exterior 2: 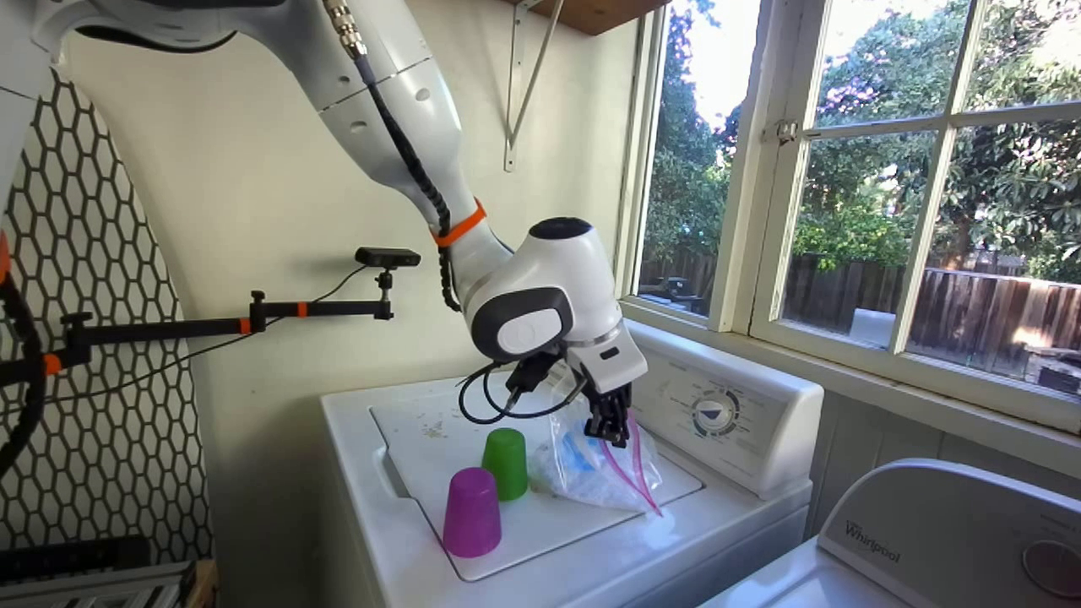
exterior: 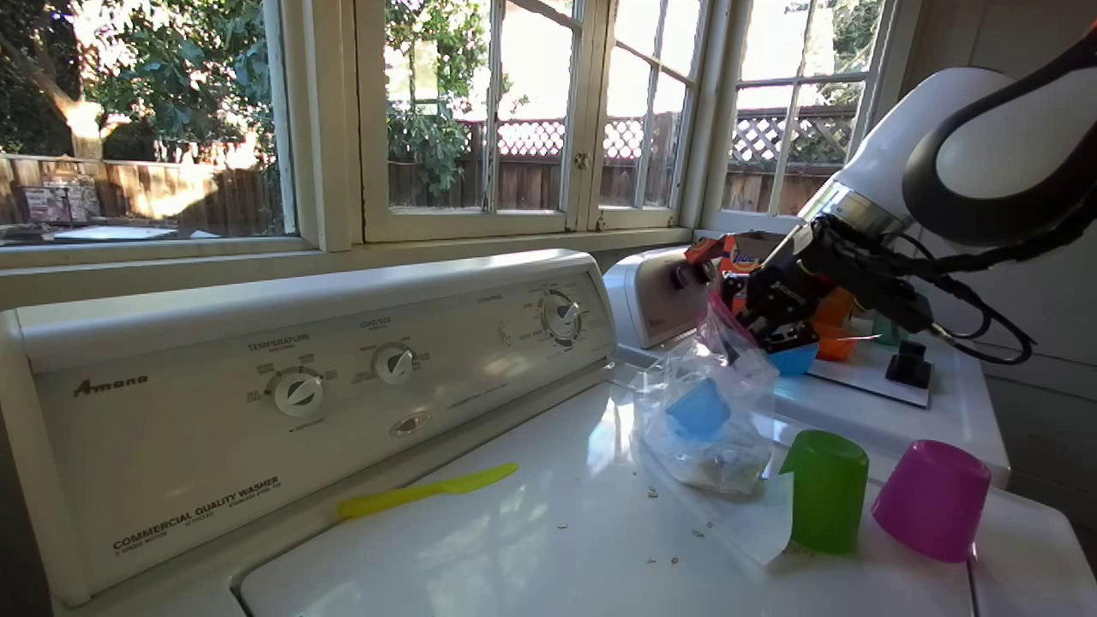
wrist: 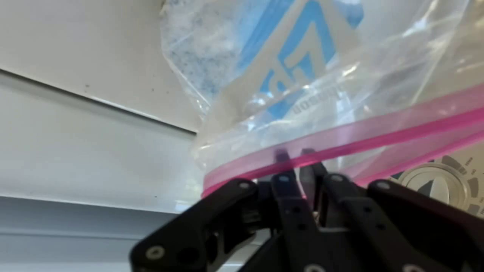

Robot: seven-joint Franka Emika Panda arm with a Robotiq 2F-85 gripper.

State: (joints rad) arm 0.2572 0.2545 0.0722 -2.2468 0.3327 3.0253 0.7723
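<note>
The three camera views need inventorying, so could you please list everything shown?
Windows: several, white-framed, in background
Amana washer: one, white, below windows
Whirlpool machine: one, white, beside washer
Box: one, orange, near Whirlpool machine
Containers: at least two, blue and orange, on Whirlpool machine
Zip bag: one, clear, pink-rimmed, on washer
Granules: uncounted, white, in bag
Green cup: one, green, inverted on washer
Purple cup: one, purple, inverted on washer
Knife: one, yellow, by washer panel
Crumbs: several, tan, on washer
Paper-like piece: one, white, by green cup
Shelf: one, brown, on wall
Camera: one, black, on bar
Robot arm: one, white, above washer
Jaws: one pair, black, close together at bag rim
</note>
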